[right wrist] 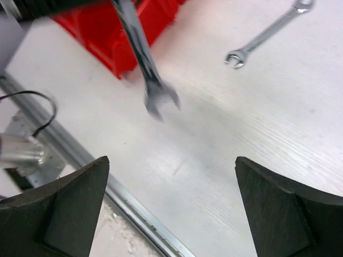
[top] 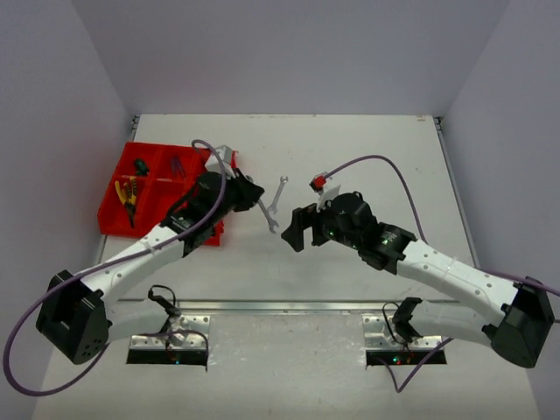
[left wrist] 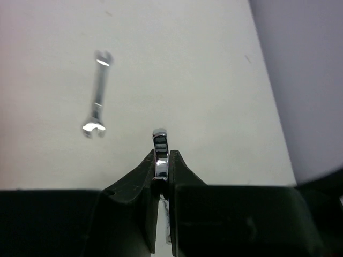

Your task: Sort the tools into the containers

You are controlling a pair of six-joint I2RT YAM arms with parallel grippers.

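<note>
Two wrenches are outside the red tray (top: pixel 112 220). The loose wrench (top: pixel 280 185) lies flat on the surface (top: pixel 367 149), well off the tray's right edge. The held wrench (left wrist: pixel 160 152) is in the air a little nearer the tray, pinched edge-on by the closed left fingers (left wrist: pixel 134 179). The right fingers (right wrist: pixel 69 209) stand wide apart and empty, farther from the tray, just beyond the held wrench's free end. The grip looks risky: thin steel is clamped near one end with most of its length hanging free. It could swivel or slide out on the swing to the tray, landing short or in the wrong compartment. The free end could also clip the right fingers.
</note>
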